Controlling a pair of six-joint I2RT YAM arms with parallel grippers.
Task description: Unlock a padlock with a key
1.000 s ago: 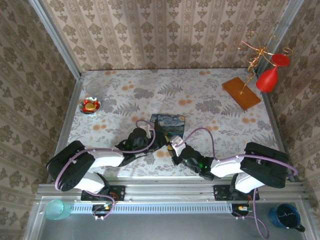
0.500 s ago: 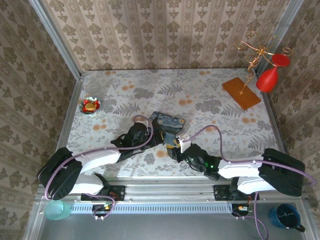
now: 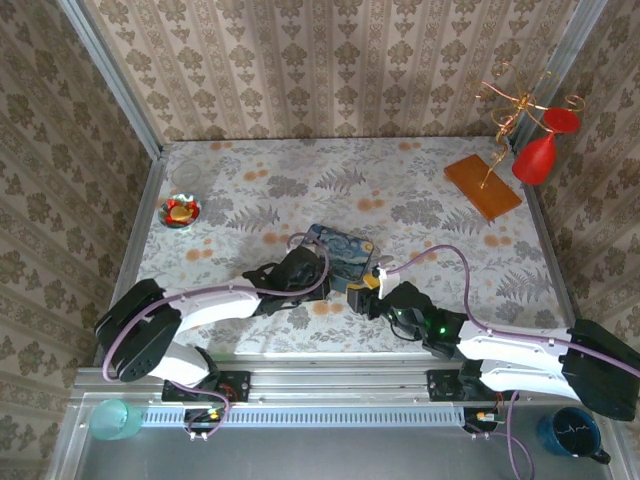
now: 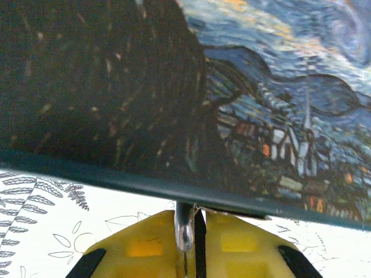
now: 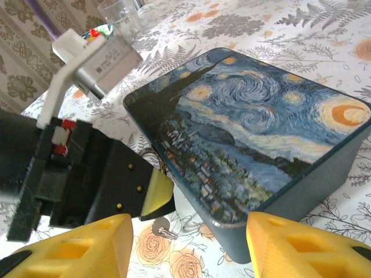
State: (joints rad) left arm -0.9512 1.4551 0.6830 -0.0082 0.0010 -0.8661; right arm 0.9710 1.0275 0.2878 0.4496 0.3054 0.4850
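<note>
Far left on the flowered table [image 3: 230, 185] there's a clear glass cup [image 3: 186, 176] and, just in front of it, a small red dish [image 3: 181, 211] with something gold in it. The left gripper [image 4: 191, 226] is right up against the left side of the blue starry-night painted box [image 3: 342, 250], its 2 yellow fingers pinched together on a thin silvery metal rod [image 4: 184, 217]. Honestly can't tell if that's a shackle or a key. What I take for the tiny dark metal padlock [image 5: 163, 230] lies on the cloth just under that fingertip, beside the box's near corner, but it's too small to be sure. The right gripper [image 5: 190, 234] sits at the box's near side, fingers spread wide with nothing between them. Far right: an orange wooden board [image 3: 483, 186] carrying a gold wire stand [image 3: 510, 105] with an upside-down red wine glass.
</note>
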